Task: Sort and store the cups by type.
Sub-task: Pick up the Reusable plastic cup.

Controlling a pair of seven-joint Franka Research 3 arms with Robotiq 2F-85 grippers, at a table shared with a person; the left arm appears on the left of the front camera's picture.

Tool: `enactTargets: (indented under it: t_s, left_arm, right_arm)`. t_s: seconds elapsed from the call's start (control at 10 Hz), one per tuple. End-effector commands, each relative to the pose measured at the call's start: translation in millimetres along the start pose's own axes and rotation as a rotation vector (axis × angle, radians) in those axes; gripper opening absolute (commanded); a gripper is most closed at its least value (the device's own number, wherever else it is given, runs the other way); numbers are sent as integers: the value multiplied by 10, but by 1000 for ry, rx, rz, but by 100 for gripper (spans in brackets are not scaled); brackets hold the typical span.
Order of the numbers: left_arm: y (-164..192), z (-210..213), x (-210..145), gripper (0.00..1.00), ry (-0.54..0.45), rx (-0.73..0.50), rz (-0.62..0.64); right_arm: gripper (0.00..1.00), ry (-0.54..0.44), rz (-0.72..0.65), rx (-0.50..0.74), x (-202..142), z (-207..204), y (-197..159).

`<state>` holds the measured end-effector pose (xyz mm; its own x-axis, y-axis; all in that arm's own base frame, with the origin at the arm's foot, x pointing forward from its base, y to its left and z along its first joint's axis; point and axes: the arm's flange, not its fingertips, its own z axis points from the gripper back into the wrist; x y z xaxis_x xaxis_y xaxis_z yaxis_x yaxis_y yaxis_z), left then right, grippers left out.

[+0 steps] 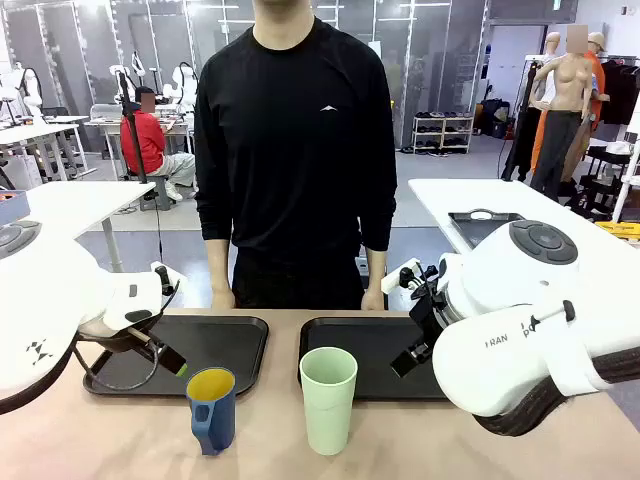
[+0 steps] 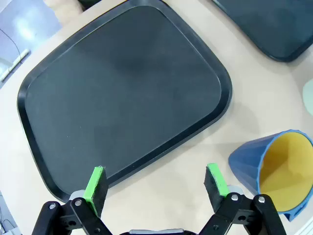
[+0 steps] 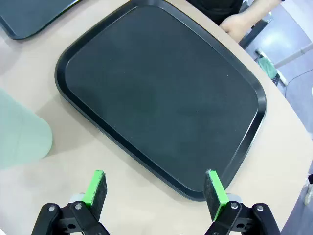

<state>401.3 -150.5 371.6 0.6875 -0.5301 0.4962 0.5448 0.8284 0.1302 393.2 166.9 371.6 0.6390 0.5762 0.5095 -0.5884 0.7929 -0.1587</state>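
**Front view: sorting not yet begun.** The blue mug, yellow inside, is standing on the bare table at the lower centre-left of the frame. It is just in front of the near edge of the left tray. The green tumbler is standing upright at the lower centre, in front of the right tray. The two cups are sitting near each other but apart. Both trays are lying bare across the middle of the frame, so neither cup is judged to be stored. The person is standing behind the table, one hand resting near its far edge and touching neither cup.

**Left wrist view.** The left gripper is hanging over the near rim of its tray, jaws spread wide with nothing between them. The mug is showing at the lower right, off to the side of the fingers.

**Right wrist view.** The right gripper is likewise spread wide and empty above the edge of its tray. The tumbler is showing at the left edge of the frame.

**What is left.** By this reading the whole task is remaining: each cup is waiting to be grasped and set on a tray of its own.
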Motion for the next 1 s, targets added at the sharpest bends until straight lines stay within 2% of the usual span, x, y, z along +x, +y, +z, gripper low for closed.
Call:
enactTargets:
  t_s: [0.0, 0.9]
  left_arm:
    - [-1, 0, 1, 100, 0, 0, 0]
    - [-1, 0, 1, 100, 0, 0, 0]
  right_arm:
    - [100, 0, 0, 0, 0, 0, 0]
    - [100, 0, 0, 0, 0, 0, 0]
